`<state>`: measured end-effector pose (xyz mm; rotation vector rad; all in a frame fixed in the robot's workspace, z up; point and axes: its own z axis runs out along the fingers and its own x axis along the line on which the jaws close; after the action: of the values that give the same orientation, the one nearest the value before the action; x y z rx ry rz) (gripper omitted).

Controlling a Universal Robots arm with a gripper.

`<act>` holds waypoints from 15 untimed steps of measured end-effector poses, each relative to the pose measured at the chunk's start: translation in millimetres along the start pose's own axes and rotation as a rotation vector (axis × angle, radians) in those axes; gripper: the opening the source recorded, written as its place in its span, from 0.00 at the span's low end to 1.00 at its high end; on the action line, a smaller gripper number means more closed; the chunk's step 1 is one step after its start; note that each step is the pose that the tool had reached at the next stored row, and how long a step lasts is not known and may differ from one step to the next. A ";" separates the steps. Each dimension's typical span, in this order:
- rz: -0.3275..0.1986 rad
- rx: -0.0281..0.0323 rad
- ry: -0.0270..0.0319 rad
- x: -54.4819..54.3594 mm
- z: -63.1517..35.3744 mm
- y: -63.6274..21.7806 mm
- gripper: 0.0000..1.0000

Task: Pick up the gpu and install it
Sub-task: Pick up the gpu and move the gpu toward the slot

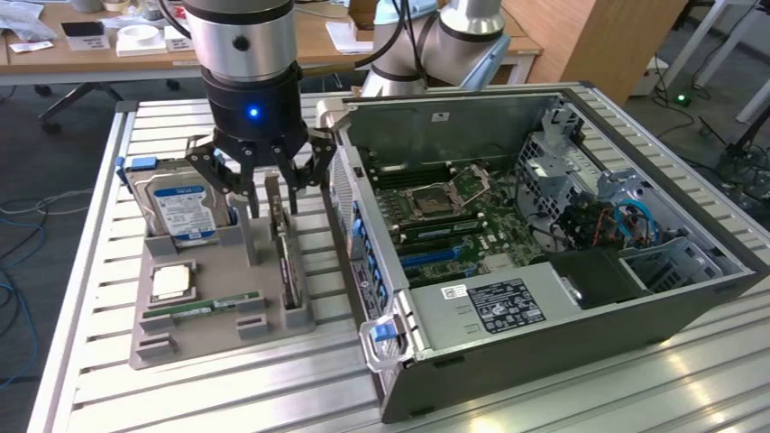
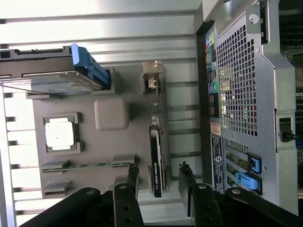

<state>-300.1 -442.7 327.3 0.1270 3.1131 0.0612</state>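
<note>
The gpu (image 1: pixel 287 257) is a thin dark card standing on its long edge in a slot of the grey holder tray (image 1: pixel 216 336), next to the computer case. My gripper (image 1: pixel 272 194) hangs right over the card's far end, open, with one finger on each side and a gap to both. In the wrist view the gpu (image 2: pixel 157 156) shows edge-on, running between the two black fingertips (image 2: pixel 134 176) of the gripper (image 2: pixel 159 178). Nothing is held.
The tray (image 2: pixel 94 153) also holds an upright silver hard drive (image 1: pixel 180 209) (image 2: pixel 52 75), a square processor (image 1: pixel 172 281) (image 2: pixel 60 133) and a green memory stick (image 1: pixel 198 308) (image 2: pixel 87 165). The open computer case (image 1: pixel 578 352) (image 2: pixel 246 94) lies close beside it with its motherboard (image 1: pixel 445 216) exposed.
</note>
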 end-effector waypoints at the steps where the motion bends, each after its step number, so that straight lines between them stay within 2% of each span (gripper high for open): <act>1: 0.000 0.0000 0.0000 0.0 0.0 0.0 0.47; 10: 0.000 0.0000 0.0000 0.0 0.0 0.0 0.47; 15: 0.000 -0.0008 0.0000 0.2 5.7 -0.2 0.47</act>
<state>-300.2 -442.6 321.6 0.1272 3.1130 0.0624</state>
